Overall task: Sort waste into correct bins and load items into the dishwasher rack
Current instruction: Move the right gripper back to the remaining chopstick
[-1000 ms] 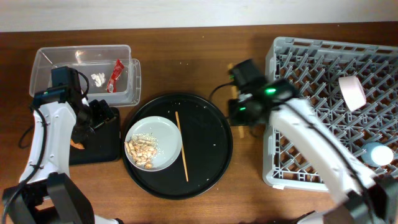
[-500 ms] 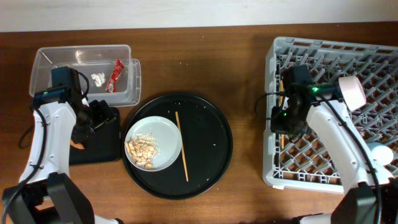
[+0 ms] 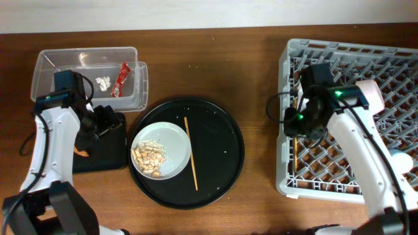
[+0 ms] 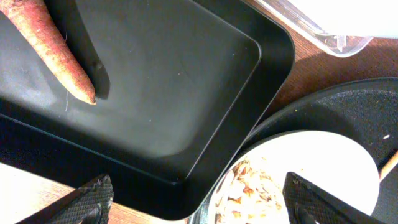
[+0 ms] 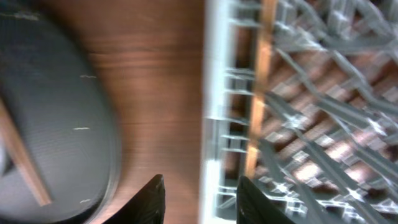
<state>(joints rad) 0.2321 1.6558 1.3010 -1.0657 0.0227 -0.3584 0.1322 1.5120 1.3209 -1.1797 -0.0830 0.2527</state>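
Note:
The clear tub [image 3: 65, 62] holds the red wrapper [image 3: 121, 78] and the white paper scrap [image 3: 102, 83]. The carrot [image 4: 50, 50] lies in the shallow black tray [image 4: 168, 81]. My left gripper [image 4: 202, 202] is open and empty over that tray's corner, next to the plate [image 3: 171, 137] with food scraps [image 3: 149, 158]. One chopstick [image 3: 191, 153] lies beside the plate. Another chopstick [image 5: 258, 93] lies in the dishwasher rack [image 3: 346, 52] along its left wall. My right gripper [image 5: 200, 186] is open, astride that wall. The bowl [image 3: 371, 94] and the blue cup [image 3: 395, 160] sit in the rack.
The large round black tray [image 3: 222, 150] carries the plate and the loose chopstick, between the bins and the rack. The left arm's base stands at the front left. Bare wooden table shows between the round tray and the rack.
My right arm has moved right, from beside the rack to over its left wall, and a chopstick now lies inside the rack. The left arm has not moved.

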